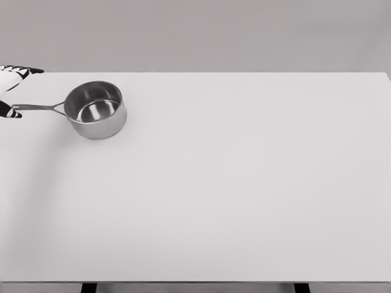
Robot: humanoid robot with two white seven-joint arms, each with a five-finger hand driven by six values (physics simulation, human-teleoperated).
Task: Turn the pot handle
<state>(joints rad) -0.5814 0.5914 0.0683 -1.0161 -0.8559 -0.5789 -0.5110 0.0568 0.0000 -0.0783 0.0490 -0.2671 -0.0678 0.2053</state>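
A shiny steel pot [95, 110] stands upright on the white table [232, 183] at the far left. It holds nothing, and its thin long handle [38, 107] points left. My left hand [12, 90] shows only partly at the picture's left edge. Its white, black-tipped fingers [22, 70] are spread, some above the handle's end and one black tip right at that end. Whether that tip touches the handle I cannot tell. Most of the hand and its arm are cut off by the frame. The right arm is nowhere in sight.
The table's far edge runs just behind the pot and its right corner lies at the upper right. Two dark table legs [89, 287] show below the near edge. A plain grey wall stands behind.
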